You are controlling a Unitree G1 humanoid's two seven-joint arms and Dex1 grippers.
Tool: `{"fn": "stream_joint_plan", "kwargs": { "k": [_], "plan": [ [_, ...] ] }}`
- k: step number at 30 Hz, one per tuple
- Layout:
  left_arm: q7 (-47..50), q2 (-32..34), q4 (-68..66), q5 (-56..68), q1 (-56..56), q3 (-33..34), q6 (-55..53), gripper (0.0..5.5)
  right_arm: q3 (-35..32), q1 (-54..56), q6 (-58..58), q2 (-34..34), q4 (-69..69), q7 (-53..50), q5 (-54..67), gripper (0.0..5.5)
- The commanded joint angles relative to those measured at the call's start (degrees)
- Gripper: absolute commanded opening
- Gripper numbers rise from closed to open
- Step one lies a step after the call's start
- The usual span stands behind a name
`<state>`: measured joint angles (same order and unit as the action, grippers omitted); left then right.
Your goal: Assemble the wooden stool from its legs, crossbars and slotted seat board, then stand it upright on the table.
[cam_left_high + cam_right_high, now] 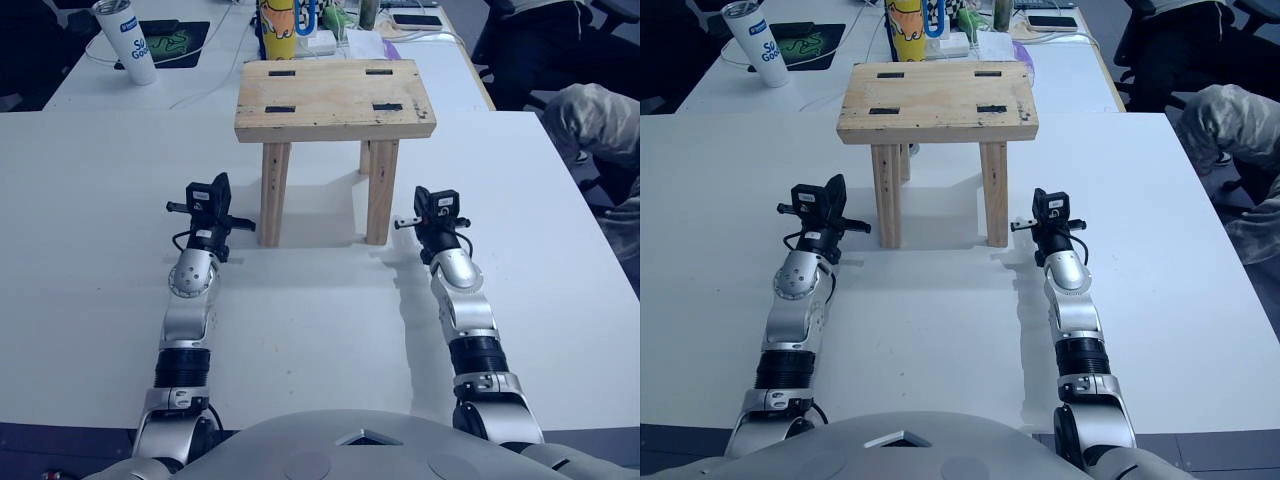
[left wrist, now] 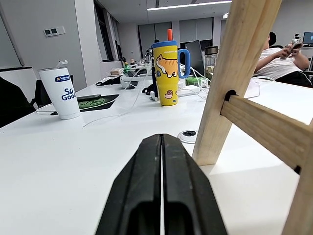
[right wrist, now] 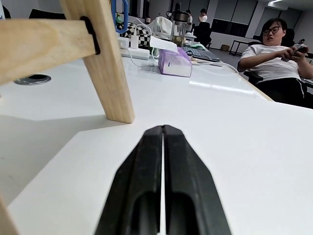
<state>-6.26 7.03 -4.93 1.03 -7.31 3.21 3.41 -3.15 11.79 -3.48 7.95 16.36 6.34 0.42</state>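
The wooden stool (image 1: 335, 100) stands upright on the white table (image 1: 90, 250), its slotted seat board on top and its legs (image 1: 275, 195) resting on the tabletop. A crossbar (image 2: 266, 128) joins the legs. My left gripper (image 1: 212, 195) is held above the table just left of the stool's front left leg, shut with nothing in it. On the other side, my right gripper (image 1: 437, 208) lies just right of the front right leg (image 1: 381, 192), also shut and holding nothing. Neither gripper touches the stool.
A white tumbler (image 1: 126, 40) and a dark mat (image 1: 175, 42) sit on the far table at left. A yellow cartoon mug (image 1: 280, 28) and desk clutter stand behind the stool. A seated person (image 3: 279, 58) is off to the right. A round cable hole (image 2: 186, 133) lies in the tabletop.
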Motion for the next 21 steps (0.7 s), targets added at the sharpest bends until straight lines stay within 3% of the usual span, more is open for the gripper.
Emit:
{"fn": "stream_joint_plan", "kwargs": {
  "k": [1, 21],
  "plan": [
    [-0.5, 0.8, -1.7, 0.1, -1.3, 0.2, 0.8, 0.00, -0.3, 1.2, -0.5, 0.0, 1.1, -0.5, 0.1, 0.02],
    [-1.1, 1.3, -5.9, 0.4, -4.2, 0.3, 2.7, 0.00, -0.5, 4.1, -2.9, 1.0, 5.5, -0.7, -0.6, 0.02]
  ]
}}
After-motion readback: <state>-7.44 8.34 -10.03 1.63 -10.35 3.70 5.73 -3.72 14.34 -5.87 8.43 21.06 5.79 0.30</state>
